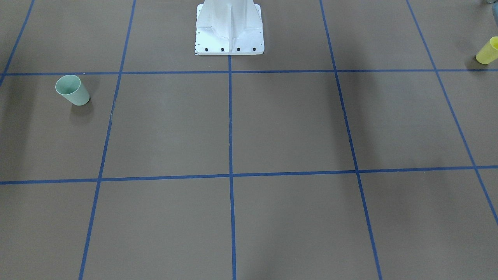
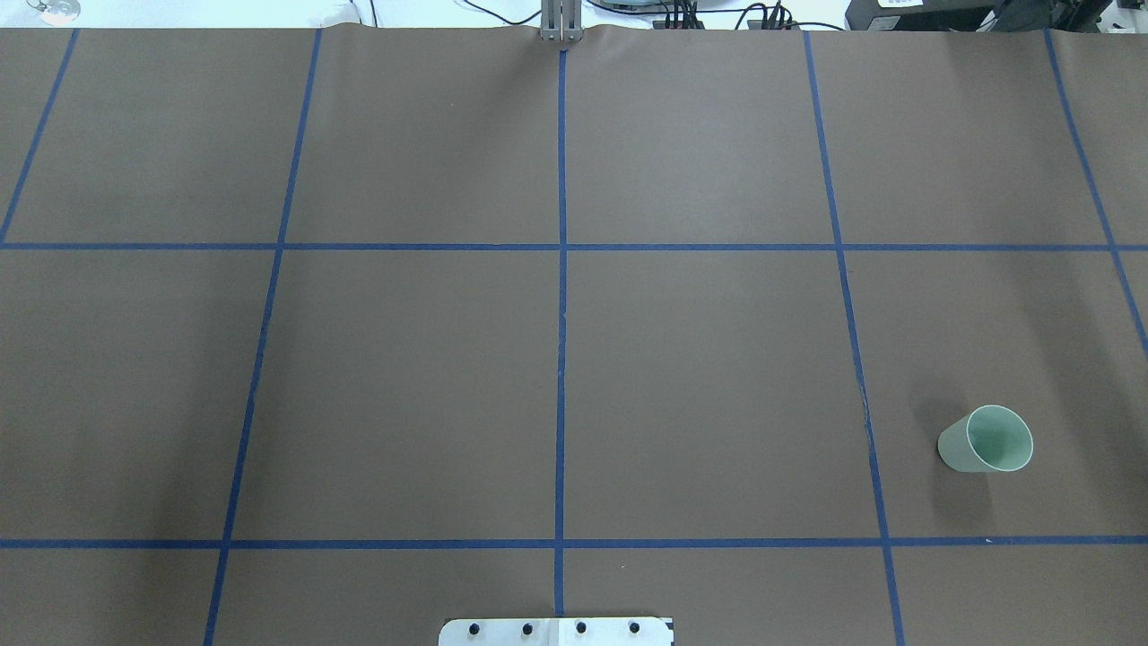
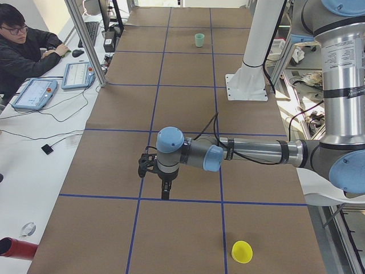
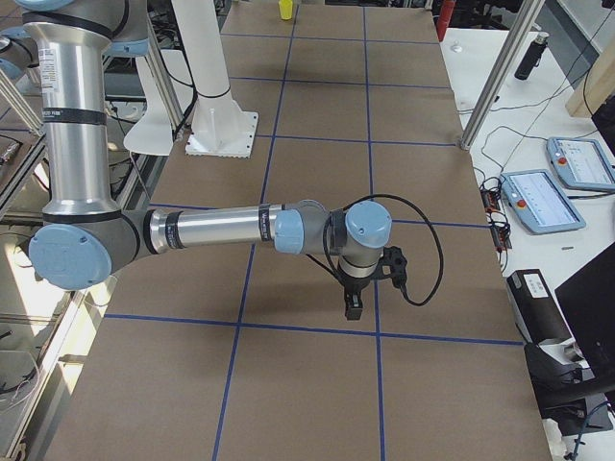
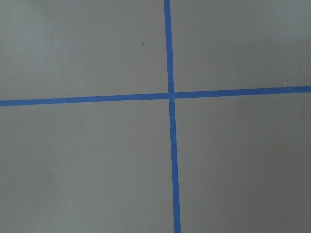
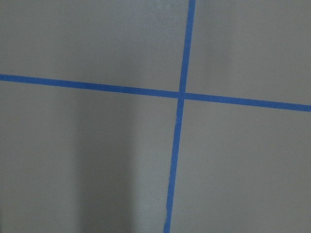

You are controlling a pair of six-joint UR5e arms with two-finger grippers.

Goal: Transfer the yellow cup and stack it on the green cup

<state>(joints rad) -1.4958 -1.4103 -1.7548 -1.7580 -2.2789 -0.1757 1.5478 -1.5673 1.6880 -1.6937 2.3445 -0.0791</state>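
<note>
The yellow cup (image 1: 488,51) stands upright at the table's end on my left side; it also shows in the exterior left view (image 3: 242,252) and far off in the exterior right view (image 4: 285,9). The green cup (image 1: 72,90) stands upright, mouth up, on my right side (image 2: 987,440), and shows far off in the exterior left view (image 3: 199,39). My left gripper (image 3: 165,191) hangs pointing down above the table, well apart from the yellow cup. My right gripper (image 4: 353,305) hangs likewise. I cannot tell whether either is open or shut. Both wrist views show only tape lines.
The white robot pedestal (image 1: 229,29) stands at the table's near edge. Blue tape lines (image 2: 561,269) grid the brown table. An operator (image 3: 25,45) sits by control tablets (image 3: 34,93) past the far edge, behind a metal post (image 3: 85,43).
</note>
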